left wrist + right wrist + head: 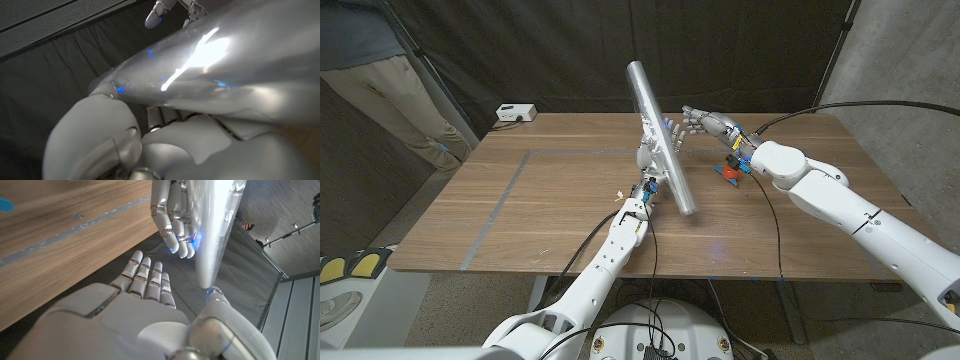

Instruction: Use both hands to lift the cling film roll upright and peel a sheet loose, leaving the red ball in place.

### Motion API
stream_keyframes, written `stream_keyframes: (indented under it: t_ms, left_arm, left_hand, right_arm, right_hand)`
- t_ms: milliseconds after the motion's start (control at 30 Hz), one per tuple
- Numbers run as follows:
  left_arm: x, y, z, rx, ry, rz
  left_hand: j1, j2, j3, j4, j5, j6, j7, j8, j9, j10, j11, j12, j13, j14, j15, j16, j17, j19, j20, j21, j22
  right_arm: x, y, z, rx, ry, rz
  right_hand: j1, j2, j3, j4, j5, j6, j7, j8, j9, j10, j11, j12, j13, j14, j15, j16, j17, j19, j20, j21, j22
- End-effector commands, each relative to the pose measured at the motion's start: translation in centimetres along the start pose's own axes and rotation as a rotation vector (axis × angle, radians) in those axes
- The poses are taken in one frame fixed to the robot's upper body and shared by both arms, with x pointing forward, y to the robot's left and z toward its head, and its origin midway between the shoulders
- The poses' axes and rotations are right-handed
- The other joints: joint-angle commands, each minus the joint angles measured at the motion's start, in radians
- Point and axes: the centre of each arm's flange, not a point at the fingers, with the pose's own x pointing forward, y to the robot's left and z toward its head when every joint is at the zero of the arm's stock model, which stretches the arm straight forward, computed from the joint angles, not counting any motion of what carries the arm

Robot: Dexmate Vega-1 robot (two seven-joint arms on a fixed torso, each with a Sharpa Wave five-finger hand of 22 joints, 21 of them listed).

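Left hand grips the tilted roll.

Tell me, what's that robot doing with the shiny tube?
The robot's left hand grips a cling film roll and holds it up off the wooden table, tilted rather than fully upright. Its right hand is open beside the roll's upper part, fingers spread toward it, not yet gripping. No sheet looks peeled loose so far. A person stands to the left of the table.
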Motion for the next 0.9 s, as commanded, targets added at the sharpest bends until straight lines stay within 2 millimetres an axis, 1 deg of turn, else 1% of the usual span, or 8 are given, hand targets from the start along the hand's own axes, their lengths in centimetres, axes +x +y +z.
stream_keyframes:
  t_ms: [33, 100, 267, 300, 500, 733, 867, 900]
  left_arm:
    - [0.3, 0.1, -0.4, -0.044, -0.009, 0.044]
    - [0.4, 0.2, -0.4, -0.042, -0.009, 0.053]
    - [0.5, 0.4, -0.3, -0.04, -0.01, 0.068]
    - [0.6, 0.4, -0.3, -0.04, -0.011, 0.071]
    - [0.7, 0.5, -0.1, -0.033, -0.019, 0.092]
    - [0.6, 0.9, 0.0, -0.022, -0.027, 0.128]
    - [0.6, 1.0, 0.0, -0.02, -0.029, 0.146]
    - [0.6, 1.0, 0.0, -0.017, -0.031, 0.153]
  left_hand:
    - [-0.024, 0.014, 0.058, 0.073, 0.011, 0.019, 0.005, 0.003, -0.004, 0.011, -0.007, -0.006, -0.005, -0.002, -0.078, 0.012, 0.0, 0.002, 0.007, -0.007, 0.004]
    - [-0.028, 0.017, 0.058, 0.075, 0.012, 0.024, 0.004, 0.003, -0.005, 0.014, -0.008, -0.006, -0.006, 0.005, -0.08, 0.015, -0.001, 0.001, 0.006, -0.009, 0.004]
    - [-0.036, 0.018, 0.058, 0.076, 0.014, 0.034, 0.005, 0.005, -0.008, 0.025, -0.013, -0.005, -0.009, 0.01, -0.085, 0.017, -0.003, 0.004, 0.001, -0.012, 0.004]
    - [-0.037, 0.017, 0.058, 0.076, 0.014, 0.034, 0.005, 0.005, -0.008, 0.024, -0.013, -0.005, -0.009, 0.012, -0.085, 0.018, -0.003, 0.004, 0.0, -0.012, 0.004]
    - [-0.042, 0.013, 0.056, 0.076, 0.015, 0.042, 0.004, 0.007, -0.01, 0.025, -0.017, -0.007, -0.011, 0.013, -0.091, 0.017, -0.004, 0.005, -0.002, -0.015, 0.004]
    - [-0.046, 0.014, 0.057, 0.074, 0.017, 0.048, 0.007, 0.008, -0.012, 0.031, -0.02, -0.004, -0.011, 0.014, -0.094, 0.016, -0.005, 0.002, -0.008, -0.02, 0.004]
    - [-0.046, 0.016, 0.058, 0.073, 0.019, 0.049, 0.006, 0.007, -0.013, 0.032, -0.021, -0.003, -0.011, 0.015, -0.096, 0.016, -0.006, 0.001, -0.009, -0.021, 0.004]
    - [-0.046, 0.016, 0.059, 0.073, 0.019, 0.049, 0.006, 0.007, -0.013, 0.032, -0.022, -0.003, -0.011, 0.016, -0.097, 0.016, -0.006, 0.003, -0.009, -0.021, 0.004]
  right_arm:
    - [-0.1, 2.0, 4.1, -0.172, 0.057, -0.069]
    - [0.0, 2.5, 4.6, -0.19, 0.062, -0.079]
    - [0.0, 4.1, 5.8, -0.245, 0.091, -0.133]
    - [0.0, 4.5, 5.9, -0.261, 0.101, -0.144]
    - [-0.4, 5.9, 7.2, -0.356, 0.145, -0.216]
    - [-1.0, 6.9, 8.2, -0.416, 0.17, -0.306]
    - [-1.2, 7.5, 8.6, -0.454, 0.184, -0.371]
    - [-1.2, 7.6, 8.7, -0.457, 0.186, -0.371]
  right_hand:
    - [0.028, -0.024, 0.005, -0.032, -0.002, 0.056, -0.01, 0.016, 0.007, 0.033, -0.009, 0.006, 0.006, 0.046, -0.004, 0.001, 0.004, 0.039, 0.009, 0.007, 0.004]
    - [0.059, -0.025, 0.016, -0.056, -0.002, 0.082, -0.014, 0.02, 0.008, 0.054, -0.006, 0.01, 0.006, 0.068, -0.01, -0.001, 0.005, 0.049, 0.023, 0.004, 0.006]
    - [0.104, -0.023, 0.033, -0.089, -0.003, 0.138, -0.027, 0.028, 0.01, 0.119, -0.02, 0.029, 0.009, 0.123, -0.043, 0.004, 0.009, 0.06, 0.035, 0.0, 0.009]
    - [0.113, -0.022, 0.036, -0.095, -0.003, 0.156, -0.026, 0.031, 0.011, 0.137, -0.022, 0.033, 0.01, 0.155, -0.052, 0.013, 0.012, 0.072, 0.047, 0.002, 0.009]
    - [0.162, -0.029, 0.048, -0.122, -0.002, 0.213, -0.042, 0.039, 0.013, 0.199, -0.037, 0.051, 0.014, 0.236, -0.092, 0.035, 0.023, 0.131, 0.058, 0.018, 0.012]
    - [0.204, -0.04, 0.039, -0.13, 0.001, 0.3, -0.051, 0.057, 0.017, 0.295, -0.053, 0.084, 0.025, 0.338, -0.134, 0.097, 0.067, 0.199, 0.04, 0.044, 0.018]
    - [0.261, -0.054, 0.023, -0.134, 0.006, 0.381, -0.066, 0.072, 0.022, 0.392, -0.067, 0.113, 0.048, 0.458, -0.19, 0.214, 0.139, 0.276, 0.011, 0.086, 0.032]
    - [0.278, -0.059, 0.016, -0.134, 0.008, 0.402, -0.073, 0.074, 0.023, 0.441, -0.075, 0.129, 0.056, 0.476, -0.198, 0.251, 0.167, 0.291, 0.004, 0.105, 0.046]
